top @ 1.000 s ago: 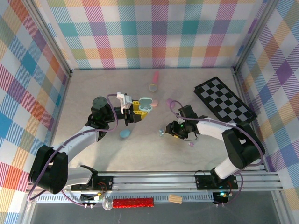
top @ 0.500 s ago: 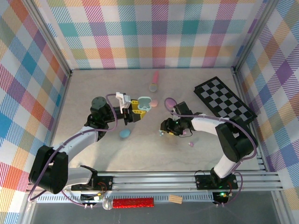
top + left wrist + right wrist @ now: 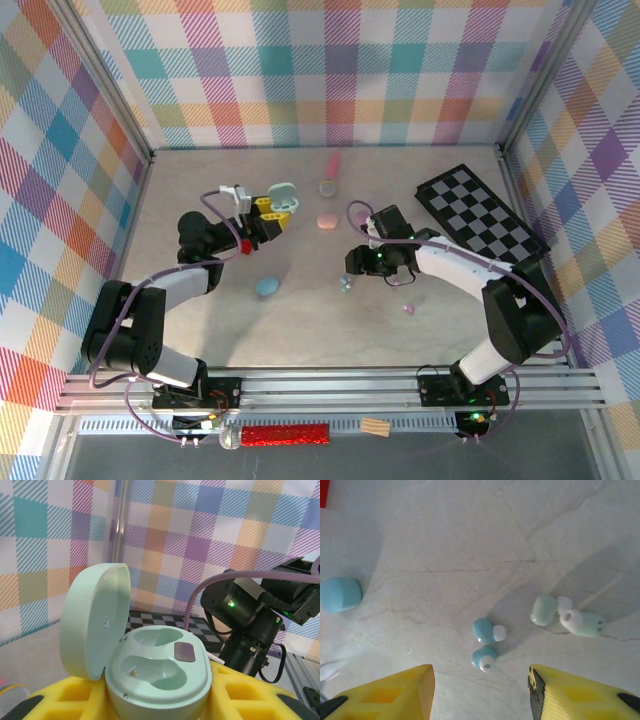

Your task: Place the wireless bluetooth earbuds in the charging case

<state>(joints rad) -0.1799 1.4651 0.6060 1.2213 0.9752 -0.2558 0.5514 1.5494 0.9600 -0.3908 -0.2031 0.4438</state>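
Note:
My left gripper (image 3: 272, 210) is shut on the mint charging case (image 3: 284, 194), holding it above the table. In the left wrist view the case (image 3: 160, 667) sits between the yellow fingers (image 3: 250, 700) with its lid (image 3: 95, 625) swung open and both pockets empty. The right gripper (image 3: 480, 695) hangs open over the tabletop. Two blue earbuds (image 3: 487, 630) (image 3: 484, 658) lie just ahead of its gap. Two mint earbuds (image 3: 544, 610) (image 3: 585, 623) lie further right. From above, the earbuds (image 3: 345, 284) are a small cluster beside the right gripper (image 3: 352, 268).
A blue pebble-shaped case (image 3: 267, 287) lies left of the earbuds and a pink one (image 3: 327, 221) lies behind them. A tiny purple piece (image 3: 408, 310) rests nearer the front. A checkered board (image 3: 480, 215) lies at the right, and a pink stick (image 3: 334, 162) near the back.
My left arm has carried the mint case left and toward the back, uncovering the pink case. The right gripper has shifted slightly back over the earbuds.

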